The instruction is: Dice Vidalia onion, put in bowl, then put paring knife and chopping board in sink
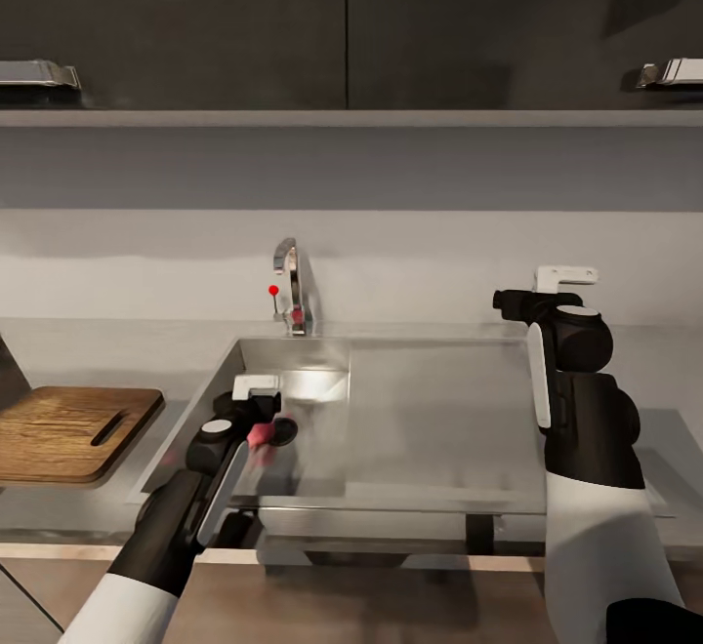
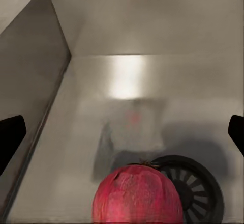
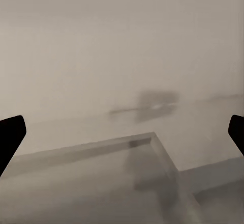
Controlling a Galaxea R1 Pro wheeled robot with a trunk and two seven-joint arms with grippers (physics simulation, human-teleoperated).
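1. First job: get the Vidalia onion (image 2: 137, 194) out of the sink (image 1: 439, 410). The onion sits by the drain (image 2: 195, 186).
2. The left end effector (image 1: 262, 429) reaches into the sink, fingers wide apart, not holding anything.
3. Next, I think it must drop lower and squeeze.
4. The right end effector (image 1: 566, 278) waits up high, spread wide too.

The onion (image 2: 137, 196) is cut off by the lower edge of the left wrist view, and it hides part of the round drain (image 2: 195, 188) behind it. From the head view the left gripper (image 1: 256, 410) covers most of the onion (just a pink smear shows), so whether the fingers touch it is unclear. The chopping board (image 1: 68, 429) runs off the left edge. In the right wrist view that blurred grey streak is probably a shadow.
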